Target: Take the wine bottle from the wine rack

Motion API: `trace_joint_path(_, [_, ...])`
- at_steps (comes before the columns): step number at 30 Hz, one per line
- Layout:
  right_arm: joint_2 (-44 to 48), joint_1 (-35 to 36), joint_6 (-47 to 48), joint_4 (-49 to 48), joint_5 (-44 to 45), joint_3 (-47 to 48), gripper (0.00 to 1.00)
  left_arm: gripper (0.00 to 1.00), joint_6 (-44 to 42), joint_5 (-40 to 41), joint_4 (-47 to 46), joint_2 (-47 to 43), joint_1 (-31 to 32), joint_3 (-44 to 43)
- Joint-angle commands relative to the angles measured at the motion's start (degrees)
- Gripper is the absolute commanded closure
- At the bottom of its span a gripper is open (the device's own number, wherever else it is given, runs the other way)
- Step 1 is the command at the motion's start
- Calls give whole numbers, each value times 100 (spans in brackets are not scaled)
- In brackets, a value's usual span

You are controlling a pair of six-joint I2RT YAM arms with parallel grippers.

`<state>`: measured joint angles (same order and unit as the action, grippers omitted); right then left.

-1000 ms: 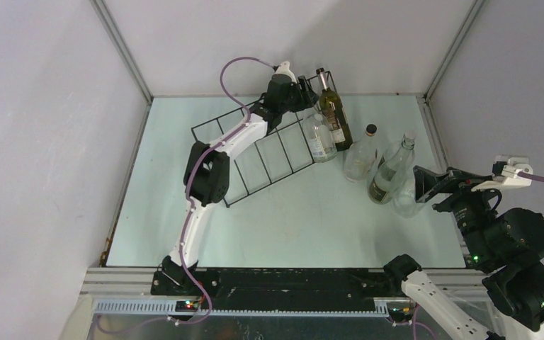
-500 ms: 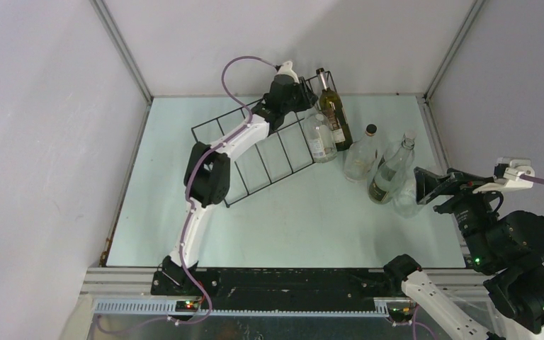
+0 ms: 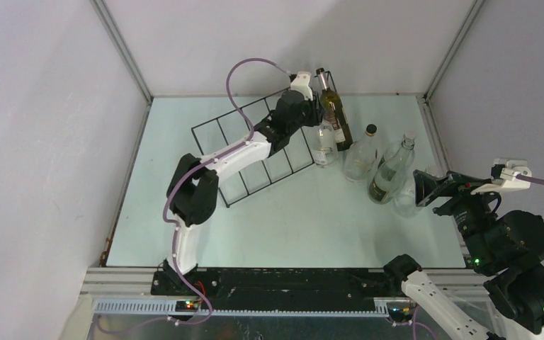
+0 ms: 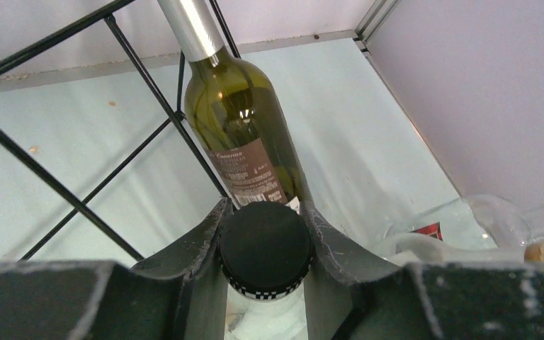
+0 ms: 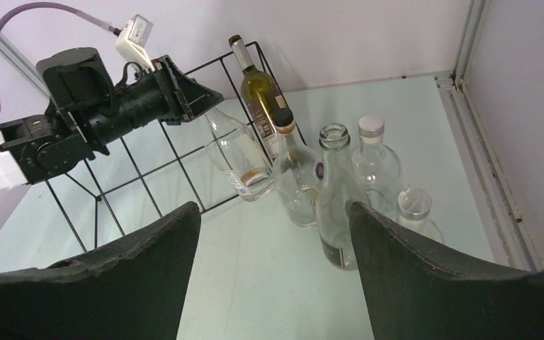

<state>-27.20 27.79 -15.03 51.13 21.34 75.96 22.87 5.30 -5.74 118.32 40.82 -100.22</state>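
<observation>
Left jaws shifted, clamping round black cap (image 4: 264,244) of glass bottle (image 5: 237,159), right jaws wide

Legible text: none recorded; brown label (image 4: 249,170) on the green wine bottle (image 4: 237,113): small pale print, too blurred to be read; white label (image 5: 239,182) on the clear bottle (image 5: 232,149): marks not resolved.
</observation>
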Motion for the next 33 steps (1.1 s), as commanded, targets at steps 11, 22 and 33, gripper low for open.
trace_joint_path(11, [28, 12, 48, 79, 146, 102, 21, 100, -727, 668, -491, -1521, 537, 1331])
trace_joint_path(22, [0, 15, 51, 79, 136, 18, 21, 100, -1324, 1264, -401, -2226, 1091, 1993])
trace_joint_path(33, [-42, 13, 140, 26, -117, -159, 21, 100, -1172, 1424, 11, -3299, 1637, 3217])
